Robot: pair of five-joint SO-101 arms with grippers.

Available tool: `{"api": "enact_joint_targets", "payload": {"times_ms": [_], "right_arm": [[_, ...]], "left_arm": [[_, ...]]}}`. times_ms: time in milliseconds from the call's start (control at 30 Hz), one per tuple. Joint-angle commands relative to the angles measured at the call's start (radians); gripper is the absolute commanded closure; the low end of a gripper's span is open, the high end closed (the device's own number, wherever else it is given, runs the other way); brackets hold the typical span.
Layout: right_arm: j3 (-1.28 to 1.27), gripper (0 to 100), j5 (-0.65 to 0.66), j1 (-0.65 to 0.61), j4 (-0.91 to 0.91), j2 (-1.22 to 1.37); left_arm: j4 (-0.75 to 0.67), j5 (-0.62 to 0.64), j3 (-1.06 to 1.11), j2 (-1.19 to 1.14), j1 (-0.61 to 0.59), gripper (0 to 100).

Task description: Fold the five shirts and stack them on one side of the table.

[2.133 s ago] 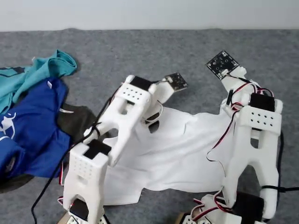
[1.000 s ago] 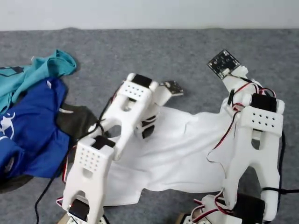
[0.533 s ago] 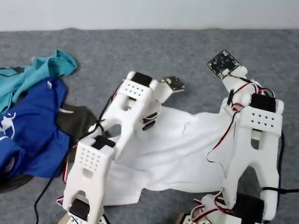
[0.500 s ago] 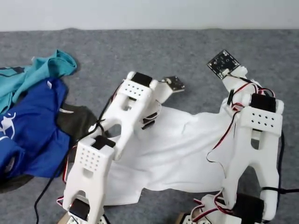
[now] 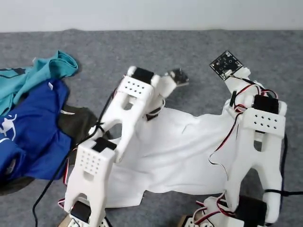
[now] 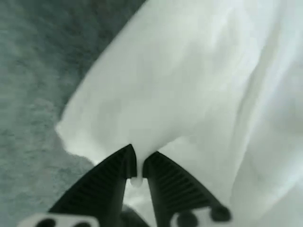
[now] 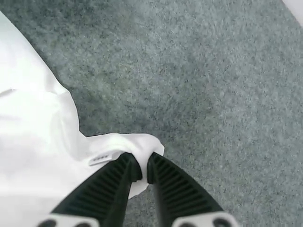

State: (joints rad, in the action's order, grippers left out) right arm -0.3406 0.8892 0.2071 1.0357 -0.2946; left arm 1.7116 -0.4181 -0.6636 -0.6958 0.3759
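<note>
Left jaws, right jaws each clench a far corner of the shirt (image 5: 180, 146), ready for folding over.

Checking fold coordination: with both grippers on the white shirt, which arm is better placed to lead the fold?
Right, probably. The left gripper is shut on an edge of the white shirt that looks near the table; the right gripper pinches a corner that looks lifted off the surface.

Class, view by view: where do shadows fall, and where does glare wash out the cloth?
High view: even light, only soft fold shadows on the white shirt. Left wrist view: the shirt is softly lit, its folds show plainly. Right wrist view: the shirt's edge casts no distinct dark band on the grey table.
</note>
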Motion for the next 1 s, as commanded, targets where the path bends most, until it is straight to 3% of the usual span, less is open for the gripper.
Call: {"api": "enact_joint_targets", "payload": {"times_ms": [0,267,400,633,967], "right_arm": [[0.080,98.8,-0.031,0.002,0.004,-0.097],[0.203,98.8,-0.089,-0.018,-0.005,-0.131],[0.296,98.8,-0.129,-0.019,-0.005,-0.108],[0.414,98.8,-0.169,-0.019,0.035,-0.180],[0.598,98.8,-0.127,-0.027,0.223,-0.394]], "left_arm": [[0.041,0.026,-0.134,0.161,-0.041,99],[0.040,0.058,-0.351,0.287,-0.334,99],[0.040,0.058,-0.516,0.308,-0.420,99],[0.043,0.028,-0.725,0.448,-0.381,99],[0.041,-0.130,-0.725,0.802,-0.330,99]]}}
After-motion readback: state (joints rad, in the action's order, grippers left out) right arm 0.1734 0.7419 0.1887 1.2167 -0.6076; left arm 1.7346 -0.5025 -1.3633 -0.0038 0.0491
